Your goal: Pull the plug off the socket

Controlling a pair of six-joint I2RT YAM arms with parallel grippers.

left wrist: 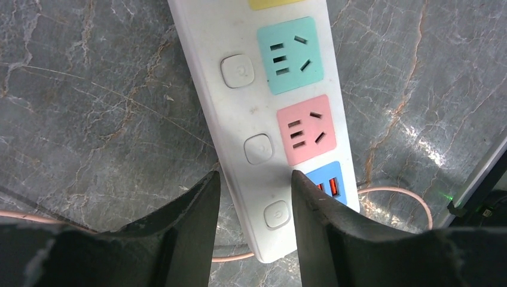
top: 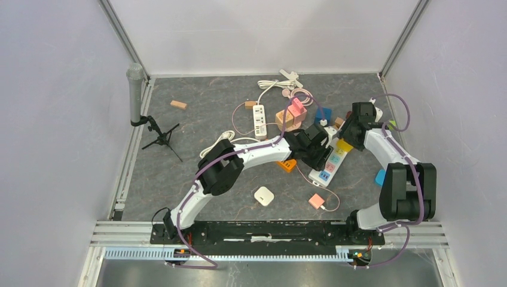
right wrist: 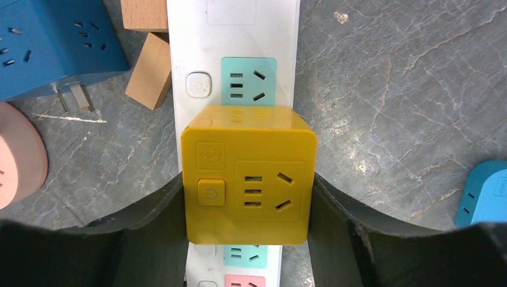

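A white power strip (top: 330, 165) with coloured sockets (left wrist: 293, 55) lies right of the table's middle. A yellow cube plug (right wrist: 249, 174) sits plugged into it (top: 344, 145). My right gripper (right wrist: 248, 179) is shut on this plug, one finger against each side. My left gripper (left wrist: 254, 174) is at the strip's near end (left wrist: 281, 233), its jaws about half open. The left finger (left wrist: 197, 221) hovers over the table beside the strip's edge. The right finger (left wrist: 323, 227) lies over the blue USB panel (left wrist: 327, 179). Nothing is clamped between them.
Beside the strip's far end are a blue cube adapter (right wrist: 54, 42), wooden blocks (right wrist: 149, 72) and a pink round thing (right wrist: 18, 155). A pink cable (left wrist: 394, 194) loops past the near end. A second strip (top: 259, 119), a white adapter (top: 263, 195) and a microphone stand (top: 136, 89) lie leftward.
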